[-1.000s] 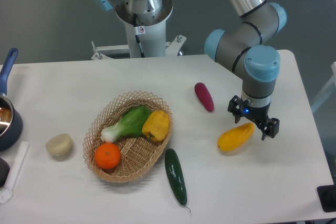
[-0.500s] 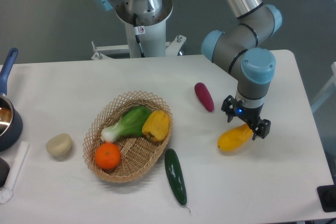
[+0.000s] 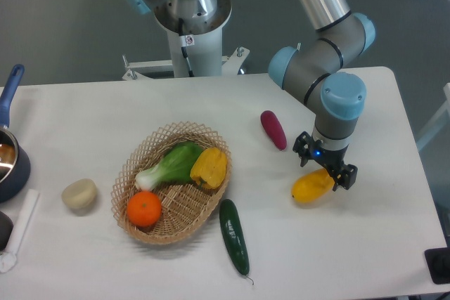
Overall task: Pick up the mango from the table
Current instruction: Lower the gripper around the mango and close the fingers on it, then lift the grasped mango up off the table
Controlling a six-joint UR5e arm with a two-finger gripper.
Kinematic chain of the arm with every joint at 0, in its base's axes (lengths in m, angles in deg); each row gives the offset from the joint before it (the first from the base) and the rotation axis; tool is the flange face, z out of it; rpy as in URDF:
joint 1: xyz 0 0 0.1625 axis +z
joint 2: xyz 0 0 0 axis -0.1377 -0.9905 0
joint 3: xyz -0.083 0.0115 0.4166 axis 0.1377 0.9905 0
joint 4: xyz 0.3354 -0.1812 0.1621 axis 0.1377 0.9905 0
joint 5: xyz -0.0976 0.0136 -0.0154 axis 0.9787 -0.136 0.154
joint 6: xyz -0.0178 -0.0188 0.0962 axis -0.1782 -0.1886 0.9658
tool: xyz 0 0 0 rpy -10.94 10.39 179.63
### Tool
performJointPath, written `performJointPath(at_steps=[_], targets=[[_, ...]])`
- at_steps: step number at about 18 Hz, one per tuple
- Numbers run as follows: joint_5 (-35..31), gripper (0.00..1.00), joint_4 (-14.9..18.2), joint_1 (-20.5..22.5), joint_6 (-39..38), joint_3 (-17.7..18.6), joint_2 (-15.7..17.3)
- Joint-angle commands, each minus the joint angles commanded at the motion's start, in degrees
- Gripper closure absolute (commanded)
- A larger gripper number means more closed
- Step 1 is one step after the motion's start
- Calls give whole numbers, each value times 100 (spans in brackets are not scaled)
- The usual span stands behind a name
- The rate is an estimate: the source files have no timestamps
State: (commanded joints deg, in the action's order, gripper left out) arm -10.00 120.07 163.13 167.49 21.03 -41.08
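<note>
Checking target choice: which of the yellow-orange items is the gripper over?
The smooth elongated yellow-orange mango on the white table, beneath the gripper; the others lie in the basket.

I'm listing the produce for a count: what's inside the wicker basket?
The basket holds an orange, a yellow bell pepper and a green leafy vegetable with a white stalk. Whatever may lie beneath them is covered.

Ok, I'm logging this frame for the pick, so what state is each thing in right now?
mango: lying on the table, right end under the gripper.
gripper: open, fingers either side of the mango.
basket: upright, holding the orange, yellow pepper and leafy green.
cucumber: lying flat beside the basket.
purple vegetable: lying flat.
</note>
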Motion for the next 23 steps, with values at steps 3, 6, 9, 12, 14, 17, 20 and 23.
performJointPath(at_steps=[3, 6, 9, 12, 14, 17, 20, 23], targets=[[-9, 0, 0, -9, 0, -9, -9], [-26, 13, 0, -9, -9, -18, -18], [-35, 40, 0, -9, -18, -18, -18], [-35, 60, 0, -9, -18, -26, -9], [-35, 68, 9, -9, -26, -35, 0], [-18, 68, 9, -9, -35, -97, 61], [183, 68, 9, -78, -455, -325, 289], [999, 68, 9, -123, -1166, -527, 631]])
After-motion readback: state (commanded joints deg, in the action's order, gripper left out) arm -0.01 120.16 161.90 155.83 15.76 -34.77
